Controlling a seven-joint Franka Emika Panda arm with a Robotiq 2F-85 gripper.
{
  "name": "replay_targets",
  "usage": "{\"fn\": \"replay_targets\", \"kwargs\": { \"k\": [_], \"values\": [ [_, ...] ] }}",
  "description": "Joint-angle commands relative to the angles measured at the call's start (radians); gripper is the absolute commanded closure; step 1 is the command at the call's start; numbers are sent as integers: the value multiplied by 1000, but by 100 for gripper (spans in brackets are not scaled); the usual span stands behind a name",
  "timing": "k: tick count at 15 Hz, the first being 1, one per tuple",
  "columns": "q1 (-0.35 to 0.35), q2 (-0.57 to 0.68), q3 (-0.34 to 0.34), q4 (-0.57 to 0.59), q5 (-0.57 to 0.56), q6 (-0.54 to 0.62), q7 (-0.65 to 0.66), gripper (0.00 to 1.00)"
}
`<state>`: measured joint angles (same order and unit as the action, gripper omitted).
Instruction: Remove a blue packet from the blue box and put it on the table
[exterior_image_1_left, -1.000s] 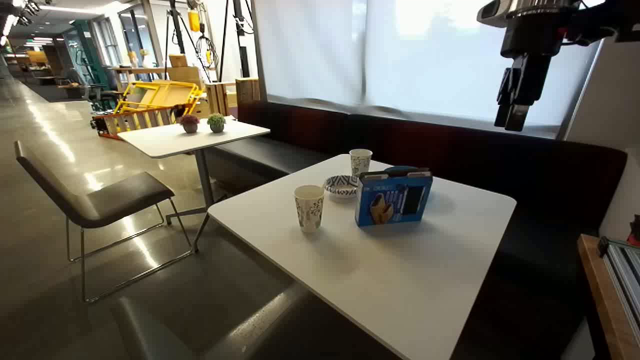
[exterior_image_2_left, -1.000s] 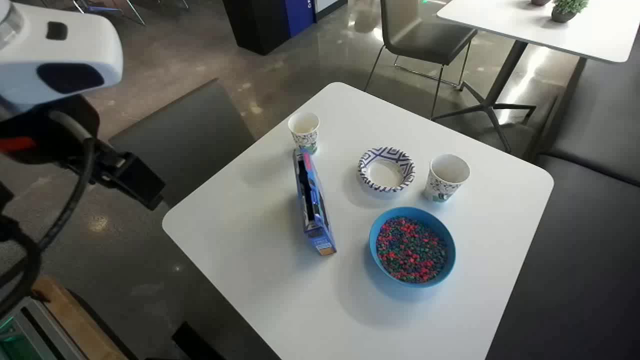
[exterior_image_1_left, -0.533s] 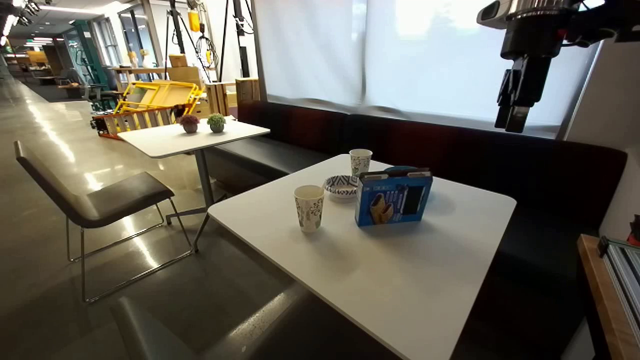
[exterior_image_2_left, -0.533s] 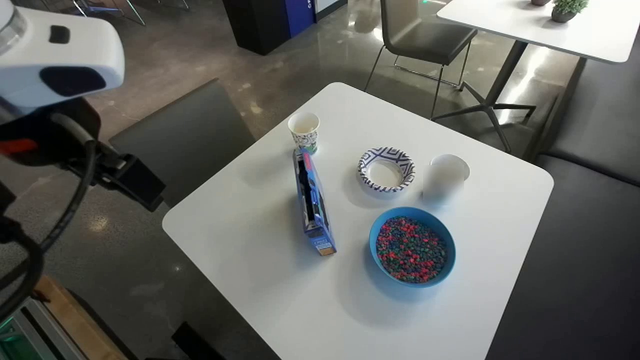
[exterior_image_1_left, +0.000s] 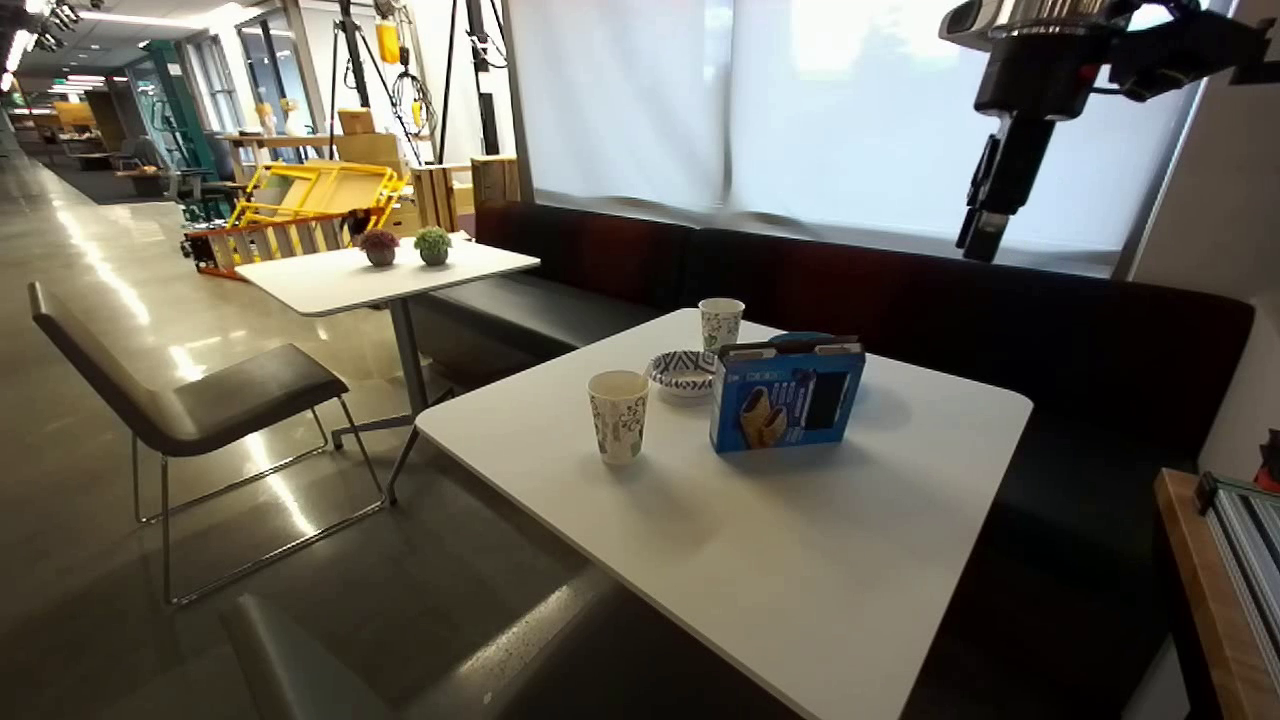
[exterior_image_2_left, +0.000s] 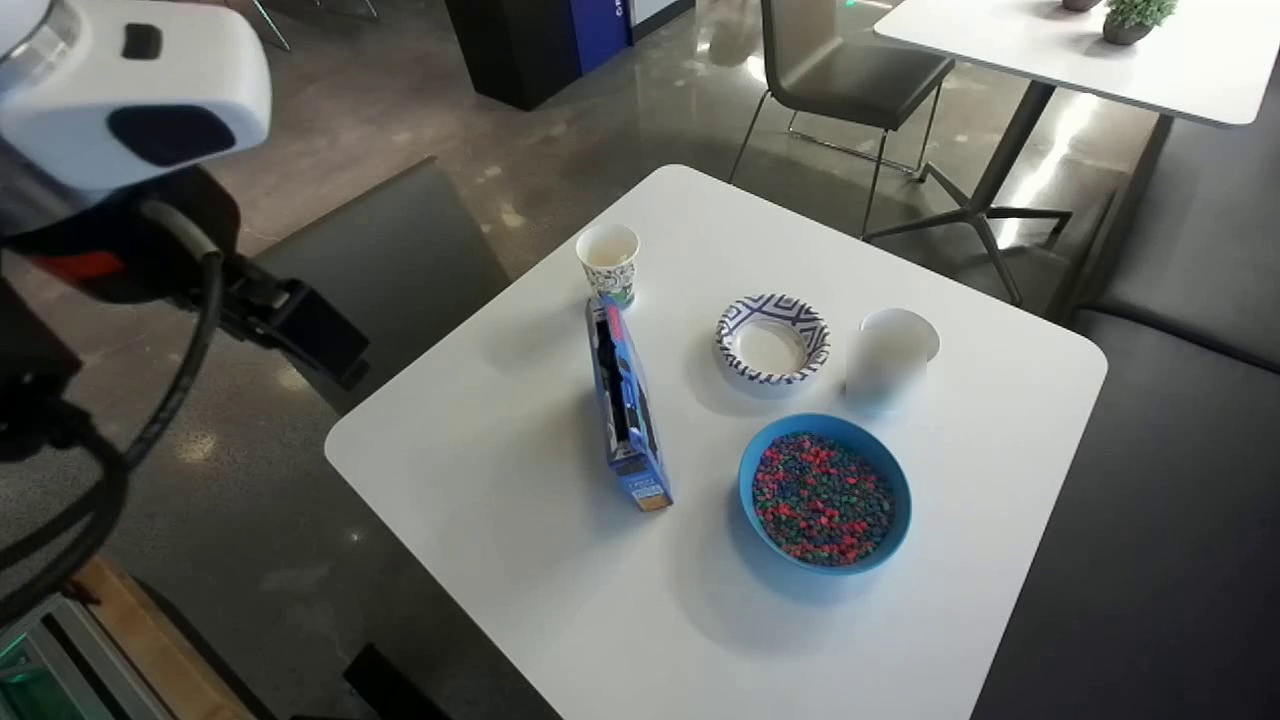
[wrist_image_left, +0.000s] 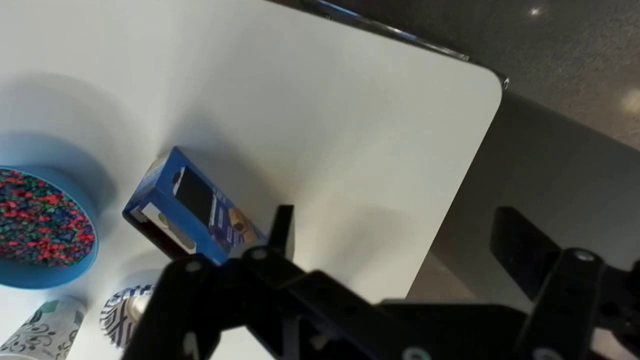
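Wrist view: the printed blue box (wrist_image_left: 192, 205) stands left of centre on the white table (wrist_image_left: 360, 125). Its broad face is mid-blue, bearing a dark rectangular panel, pale lettering and a brown food picture; its narrow top, turned toward the lower left of the frame, has a long dark opening. Whether a blue packet lies inside cannot be told. The box's lower right end is partly hidden behind one finger (wrist_image_left: 282, 225) of the gripper (wrist_image_left: 395, 225), whose two fingers enter from the bottom of the frame, spread wide apart, with tabletop and table edge showing between them.

In an exterior view the box stands upright, right of the frame's centre, printed face forward, with a paper cup (exterior_image_1_left: 618, 418) to its left, a patterned paper bowl (exterior_image_1_left: 682, 384) behind and to its left, and a second paper cup (exterior_image_1_left: 721, 322) farther back. The black wrist (exterior_image_1_left: 1040, 75) occupies the upper right of the frame; the fingers hang from it, pointing down and slightly toward the lower left, higher in the frame than the box and well apart from it.

In an exterior view the white arm (exterior_image_2_left: 190, 70) reaches in from the upper left, a dark cable (exterior_image_2_left: 210, 300) curving below; the fingers point toward the lower right, near the table's left corner. A blue bowl (exterior_image_2_left: 855, 430) of red, green and dark pellets (exterior_image_2_left: 825, 500) stands right of the box, apart from it.
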<state>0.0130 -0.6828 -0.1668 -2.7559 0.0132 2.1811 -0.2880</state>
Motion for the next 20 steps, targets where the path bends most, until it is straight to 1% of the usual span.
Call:
{"fn": "replay_targets", "kwargs": {
  "k": [1, 3, 4, 5, 6, 7, 8, 9, 10, 11, 12, 13, 14, 15, 17, 18, 19, 20],
  "values": [
    [-22, 164, 49, 19, 1, 198, 111, 0],
    [-50, 262, 86, 35, -9, 308, 220, 0],
    [-63, 310, 100, 42, -10, 367, 274, 10],
    [-81, 361, 118, 49, -18, 433, 329, 25],
    [-104, 405, 139, 56, -36, 494, 387, 32],
    [-131, 452, 159, 59, -62, 587, 440, 42],
    [-156, 499, 175, 70, -100, 654, 468, 49],
    [-195, 542, 198, 86, -157, 700, 518, 58],
    [-240, 579, 223, 106, -224, 731, 592, 65],
    [-282, 613, 240, 128, -306, 758, 667, 73],
    [-330, 637, 259, 151, -393, 763, 745, 80],
    [-354, 656, 263, 176, -473, 746, 803, 87],
    [-359, 675, 253, 195, -553, 739, 836, 95],
    [-367, 694, 246, 216, -629, 733, 873, 99],
    [-364, 731, 233, 240, -704, 726, 876, 100],
    [-358, 745, 232, 237, -713, 728, 841, 100],
    [-346, 766, 249, 211, -601, 734, 718, 100],
    [-358, 717, 234, 212, -652, 741, 804, 100]
  ]
}}
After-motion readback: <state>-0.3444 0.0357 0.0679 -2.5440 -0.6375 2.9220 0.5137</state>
